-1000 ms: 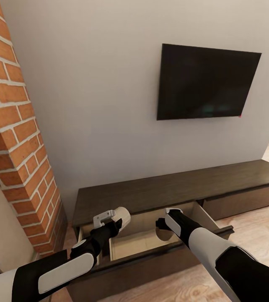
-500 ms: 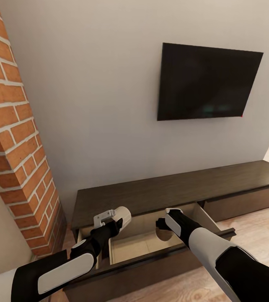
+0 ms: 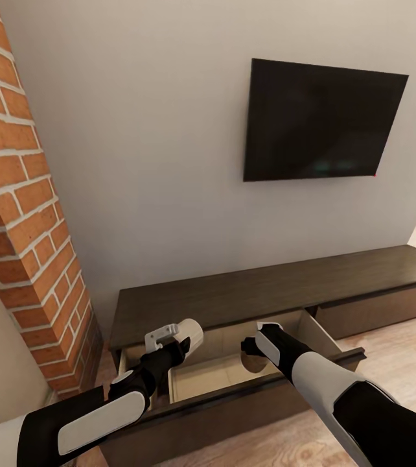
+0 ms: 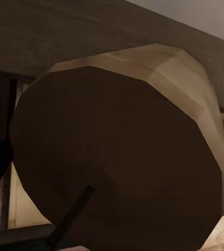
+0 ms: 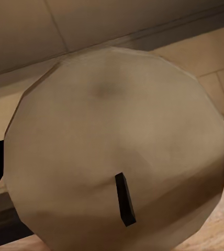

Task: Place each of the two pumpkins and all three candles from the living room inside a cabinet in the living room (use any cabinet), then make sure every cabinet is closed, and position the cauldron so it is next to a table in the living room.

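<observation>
The long dark-brown cabinet (image 3: 266, 292) stands against the wall with its left drawer (image 3: 234, 394) pulled out, showing a light tan inside. My left gripper (image 3: 177, 347) is shut on a beige candle (image 3: 188, 333) held over the drawer's left part. That candle's flat top and wick loom large in the left wrist view (image 4: 117, 157). My right gripper (image 3: 251, 348) is shut on a second candle (image 3: 255, 361) low inside the drawer, seen close in the right wrist view (image 5: 117, 146). The pumpkins, the table and the cauldron are out of view.
A black TV (image 3: 321, 120) hangs on the wall above the cabinet. A red brick column (image 3: 26, 214) rises close at the left. The cabinet's right drawer front (image 3: 376, 311) is closed. Light wooden floor (image 3: 396, 363) lies to the right.
The whole picture has shifted a little, so the camera moved. Both arms and their candles hold the same places over the drawer.
</observation>
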Available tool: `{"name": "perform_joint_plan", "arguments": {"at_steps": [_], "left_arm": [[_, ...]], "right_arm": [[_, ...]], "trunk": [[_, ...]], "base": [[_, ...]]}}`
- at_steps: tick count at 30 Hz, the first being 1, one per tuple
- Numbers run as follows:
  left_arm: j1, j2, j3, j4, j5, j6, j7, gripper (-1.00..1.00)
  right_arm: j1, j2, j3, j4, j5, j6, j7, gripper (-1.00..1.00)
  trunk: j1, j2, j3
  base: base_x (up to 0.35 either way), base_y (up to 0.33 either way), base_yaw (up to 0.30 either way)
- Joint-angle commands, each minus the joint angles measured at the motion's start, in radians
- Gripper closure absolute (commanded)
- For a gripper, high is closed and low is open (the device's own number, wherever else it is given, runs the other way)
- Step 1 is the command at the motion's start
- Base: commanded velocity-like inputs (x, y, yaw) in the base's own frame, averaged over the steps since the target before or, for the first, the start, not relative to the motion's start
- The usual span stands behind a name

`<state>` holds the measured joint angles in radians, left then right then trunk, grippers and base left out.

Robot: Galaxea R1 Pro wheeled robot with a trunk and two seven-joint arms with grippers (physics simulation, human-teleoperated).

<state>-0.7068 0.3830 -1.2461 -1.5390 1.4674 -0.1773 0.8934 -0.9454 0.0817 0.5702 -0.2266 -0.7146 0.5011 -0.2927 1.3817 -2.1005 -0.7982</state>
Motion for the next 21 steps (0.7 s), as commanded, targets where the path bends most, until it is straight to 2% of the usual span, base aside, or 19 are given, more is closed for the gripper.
{"name": "perform_joint_plan", "arguments": {"at_steps": [1,7,14,21], "left_arm": [[-0.002,0.000,-0.002,-0.001,0.007,-0.010,-0.001,1.00],[-0.002,0.003,-0.002,-0.001,0.007,-0.010,-0.001,1.00],[-0.002,0.008,-0.004,0.000,0.007,-0.008,-0.001,1.00],[-0.002,0.008,-0.003,-0.001,0.007,-0.007,-0.001,1.00]], "right_arm": [[-0.001,0.000,0.008,-0.002,-0.010,0.003,-0.008,1.00],[-0.001,0.000,0.008,-0.002,-0.009,0.004,-0.007,1.00],[-0.001,-0.001,0.008,-0.002,-0.008,0.003,-0.008,1.00],[-0.001,-0.002,0.008,-0.001,-0.008,0.006,-0.011,1.00]], "trunk": [[0.000,-0.001,-0.001],[0.000,-0.001,-0.001],[0.000,-0.001,-0.001],[0.000,-0.001,-0.001]], "base": [[0.000,0.000,0.000],[0.000,0.000,0.000],[0.169,0.000,0.000],[0.024,0.000,0.000]]}}
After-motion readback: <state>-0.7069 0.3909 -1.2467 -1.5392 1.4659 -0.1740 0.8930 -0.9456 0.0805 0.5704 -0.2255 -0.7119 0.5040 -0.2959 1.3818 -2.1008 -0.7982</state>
